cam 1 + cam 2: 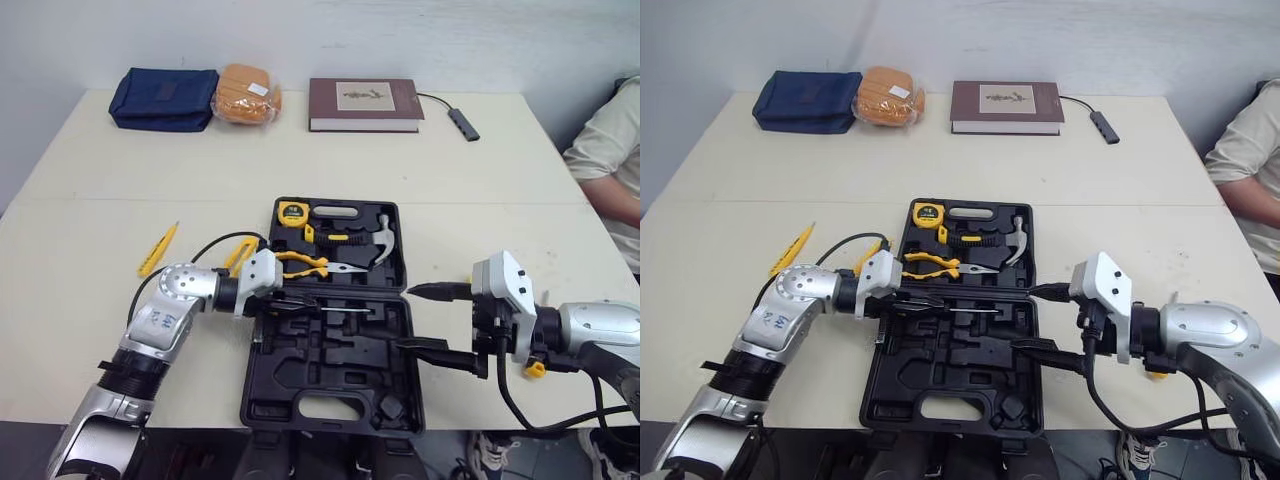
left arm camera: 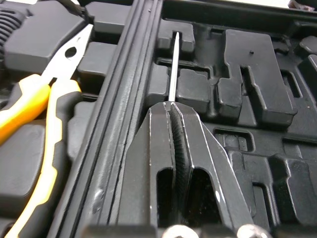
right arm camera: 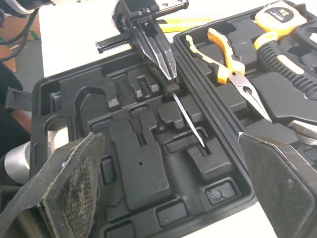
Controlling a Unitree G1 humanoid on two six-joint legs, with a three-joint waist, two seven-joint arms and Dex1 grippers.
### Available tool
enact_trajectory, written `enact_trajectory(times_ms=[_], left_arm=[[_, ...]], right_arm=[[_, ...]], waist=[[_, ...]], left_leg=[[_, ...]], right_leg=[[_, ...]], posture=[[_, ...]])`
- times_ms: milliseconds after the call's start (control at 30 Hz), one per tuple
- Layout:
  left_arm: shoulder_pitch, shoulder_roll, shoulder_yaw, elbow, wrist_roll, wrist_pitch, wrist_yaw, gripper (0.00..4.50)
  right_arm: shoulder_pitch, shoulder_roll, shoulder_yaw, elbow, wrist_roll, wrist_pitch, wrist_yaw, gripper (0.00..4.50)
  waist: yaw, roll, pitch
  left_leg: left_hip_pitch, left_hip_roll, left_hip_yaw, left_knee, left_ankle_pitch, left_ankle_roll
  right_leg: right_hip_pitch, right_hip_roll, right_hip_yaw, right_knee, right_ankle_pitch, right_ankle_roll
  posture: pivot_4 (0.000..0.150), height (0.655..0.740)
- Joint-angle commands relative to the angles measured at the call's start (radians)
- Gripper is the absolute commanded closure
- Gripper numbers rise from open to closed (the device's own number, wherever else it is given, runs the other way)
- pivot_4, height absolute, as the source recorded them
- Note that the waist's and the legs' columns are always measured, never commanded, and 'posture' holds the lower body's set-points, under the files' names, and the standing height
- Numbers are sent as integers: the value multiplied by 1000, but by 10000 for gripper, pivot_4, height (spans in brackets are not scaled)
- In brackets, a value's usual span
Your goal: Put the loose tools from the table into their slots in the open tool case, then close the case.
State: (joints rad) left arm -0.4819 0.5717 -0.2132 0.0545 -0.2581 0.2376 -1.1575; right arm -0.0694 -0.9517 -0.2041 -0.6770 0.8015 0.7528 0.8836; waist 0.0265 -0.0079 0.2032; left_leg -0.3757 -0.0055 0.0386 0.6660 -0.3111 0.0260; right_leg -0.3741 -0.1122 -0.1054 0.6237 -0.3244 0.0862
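The black tool case (image 1: 330, 395) lies open on the table, its far half holding a yellow tape measure (image 1: 292, 212), a hammer (image 1: 378, 240) and yellow-handled pliers (image 1: 305, 265). My left gripper (image 1: 287, 304) is shut and empty above a thin screwdriver (image 1: 345, 312), whose metal shaft (image 2: 172, 69) lies along a slot in the near half, just beside the hinge. My right gripper (image 1: 438, 320) is open at the case's right edge, with one finger over the near half and nothing between its fingers. A yellow utility knife (image 1: 158, 248) lies loose on the table left of the case. Another yellow tool (image 1: 237, 256) lies by my left wrist.
Along the far edge of the table are a blue pouch (image 1: 165, 97), a bagged orange loaf (image 1: 245, 95), a brown book (image 1: 365, 104) and a small cabled hub (image 1: 462, 122). A person's sleeve (image 1: 610, 150) shows at the right edge.
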Motion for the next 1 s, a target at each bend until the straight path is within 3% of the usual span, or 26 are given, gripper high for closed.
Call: enact_trajectory(times_ms=[33,433,667,800,900,1000], left_arm=[[-14,10,-23,5,26,49,1,44255],[-21,76,-221,97,256,18,13,44255],[-23,49,-201,92,243,18,55,44255],[-8,59,-54,-25,62,79,15,44255],[76,146,187,-193,-216,309,-30,36633],[197,223,419,-289,-402,472,0,23275]], right_arm=[[-7,-7,-19,-14,2,-22,12,0],[-23,-11,-21,1,-9,-20,13,0],[-10,-6,-20,-3,-10,-16,3,0],[13,-8,-64,16,-24,-23,-13,0],[105,-10,-197,28,20,11,2,0],[221,-12,-329,53,4,13,34,0]], waist=[[0,0,0],[-1,4,-12],[0,8,-26],[-3,7,-26],[-12,5,-23],[-12,4,-22]], left_leg=[[0,0,0,0,0,0],[10,1,0,-1,-2,1],[19,1,-1,-3,-8,3],[18,2,-2,-3,-10,5],[12,2,-2,-3,-8,2],[2,2,-2,-3,-5,0]], right_leg=[[0,0,0,0,0,0],[10,0,1,-4,0,0],[19,-1,1,-8,0,-1],[18,-2,1,-8,0,-1],[11,-2,1,-8,-1,-1],[3,-2,0,-6,-1,-2]], posture=[[1500,7400],[1500,7400],[1500,7400],[1500,7400],[1500,7400],[1500,7400]])
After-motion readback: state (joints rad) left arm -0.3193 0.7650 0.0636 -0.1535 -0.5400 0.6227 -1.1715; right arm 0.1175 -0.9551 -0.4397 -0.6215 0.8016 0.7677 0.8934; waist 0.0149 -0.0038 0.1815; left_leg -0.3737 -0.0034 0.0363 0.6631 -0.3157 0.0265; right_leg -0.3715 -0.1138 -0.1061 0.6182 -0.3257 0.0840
